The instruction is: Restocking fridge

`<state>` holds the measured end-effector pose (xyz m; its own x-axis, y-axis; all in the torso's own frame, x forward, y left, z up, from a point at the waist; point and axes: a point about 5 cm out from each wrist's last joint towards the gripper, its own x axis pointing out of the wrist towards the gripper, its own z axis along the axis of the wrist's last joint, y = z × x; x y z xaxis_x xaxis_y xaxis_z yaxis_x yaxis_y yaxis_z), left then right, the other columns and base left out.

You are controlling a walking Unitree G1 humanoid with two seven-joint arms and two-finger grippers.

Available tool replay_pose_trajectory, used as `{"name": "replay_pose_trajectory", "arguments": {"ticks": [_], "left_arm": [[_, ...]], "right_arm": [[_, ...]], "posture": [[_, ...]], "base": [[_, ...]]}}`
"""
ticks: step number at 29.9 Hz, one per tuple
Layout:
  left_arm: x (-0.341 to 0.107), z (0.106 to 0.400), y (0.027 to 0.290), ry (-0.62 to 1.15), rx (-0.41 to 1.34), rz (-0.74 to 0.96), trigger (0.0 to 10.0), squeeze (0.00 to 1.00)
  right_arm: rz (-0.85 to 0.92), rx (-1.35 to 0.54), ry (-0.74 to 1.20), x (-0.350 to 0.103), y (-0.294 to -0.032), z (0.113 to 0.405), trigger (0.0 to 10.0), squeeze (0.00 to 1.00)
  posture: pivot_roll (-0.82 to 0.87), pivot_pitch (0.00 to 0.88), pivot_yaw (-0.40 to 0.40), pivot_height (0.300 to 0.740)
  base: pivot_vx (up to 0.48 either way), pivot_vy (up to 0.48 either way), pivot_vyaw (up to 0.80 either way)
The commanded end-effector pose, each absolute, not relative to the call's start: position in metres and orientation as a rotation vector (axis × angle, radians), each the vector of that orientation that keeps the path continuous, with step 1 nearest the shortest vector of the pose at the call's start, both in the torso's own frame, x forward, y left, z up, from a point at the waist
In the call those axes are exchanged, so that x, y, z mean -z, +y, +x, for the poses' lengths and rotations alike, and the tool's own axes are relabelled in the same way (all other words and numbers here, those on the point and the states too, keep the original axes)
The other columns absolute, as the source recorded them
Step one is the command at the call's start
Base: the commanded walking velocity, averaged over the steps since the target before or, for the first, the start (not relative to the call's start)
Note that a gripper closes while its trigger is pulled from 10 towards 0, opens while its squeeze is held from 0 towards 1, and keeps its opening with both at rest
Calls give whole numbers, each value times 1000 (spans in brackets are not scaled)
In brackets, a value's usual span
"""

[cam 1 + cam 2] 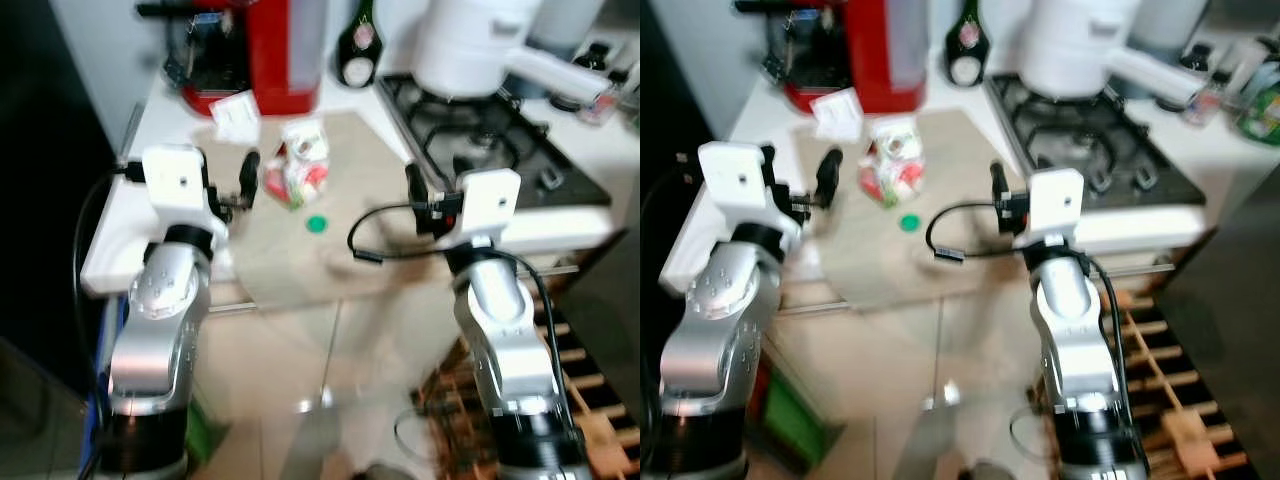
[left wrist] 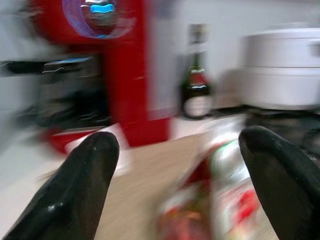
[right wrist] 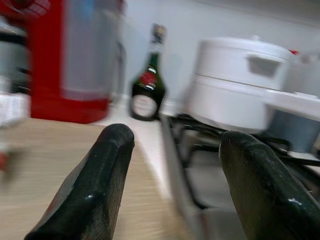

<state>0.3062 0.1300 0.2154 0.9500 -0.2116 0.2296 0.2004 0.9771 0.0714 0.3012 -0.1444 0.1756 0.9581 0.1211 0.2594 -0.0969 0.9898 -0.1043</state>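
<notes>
A red, white and green carton (image 1: 297,165) stands on a beige mat on the white counter, with a small green cap (image 1: 317,223) just in front of it. My left gripper (image 1: 247,178) is raised just left of the carton and open; in the left wrist view the blurred carton (image 2: 215,200) lies ahead between the two black fingers (image 2: 85,190). My right gripper (image 1: 415,190) is open with nothing in it, held over the mat's right edge beside the gas hob (image 1: 480,140).
Along the back stand a red coffee machine (image 1: 260,50), a dark bottle (image 1: 357,45) and a white lidded pot (image 1: 470,45) on the hob. A wooden rack (image 1: 580,370) sits on the floor at lower right. A dark surface borders the counter on the left.
</notes>
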Motion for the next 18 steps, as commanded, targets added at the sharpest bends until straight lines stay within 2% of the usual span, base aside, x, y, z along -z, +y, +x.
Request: {"name": "replay_pose_trajectory", "arguments": {"ticks": [1,4,8,9,11,13,14,15,18], "left_arm": [[-223,309,137,-267,213,73,10000,0],[-226,312,138,-272,225,76,10000,0],[-243,326,154,-287,267,88,10000,0],[-255,336,165,-284,330,82,10000,0],[-255,336,165,-284,330,82,10000,0],[-255,338,156,-252,463,78,10000,0],[-251,336,145,-224,594,73,10000,0],[-251,336,145,-224,594,73,10000,0],[-241,329,135,-175,805,43,10000,0]], "right_arm": [[-80,-112,-303,-183,-141,301,10000,0],[-80,-108,-304,-183,-142,301,10000,0],[-82,-66,-287,-178,-144,297,10000,0],[-78,-34,-275,-174,-145,293,10000,0],[-78,-34,-275,-174,-145,293,10000,0],[-69,-12,-276,-175,-147,293,10000,0],[-63,-6,-276,-175,-148,293,10000,0],[-63,-6,-276,-175,-148,293,10000,0],[-58,-8,-274,-174,-146,294,10000,0]], "posture": [[-47,0,-23,736],[-47,0,-23,736],[-54,1,-16,736],[-70,6,5,736],[-70,6,5,736],[-80,9,19,736],[-80,12,23,736],[-80,12,23,736],[-80,12,27,736]], "base": [[0,0,0],[0,0,0],[0,0,0],[0,0,0],[0,0,0],[0,0,0],[0,0,0],[0,0,0],[0,0,0]]}}
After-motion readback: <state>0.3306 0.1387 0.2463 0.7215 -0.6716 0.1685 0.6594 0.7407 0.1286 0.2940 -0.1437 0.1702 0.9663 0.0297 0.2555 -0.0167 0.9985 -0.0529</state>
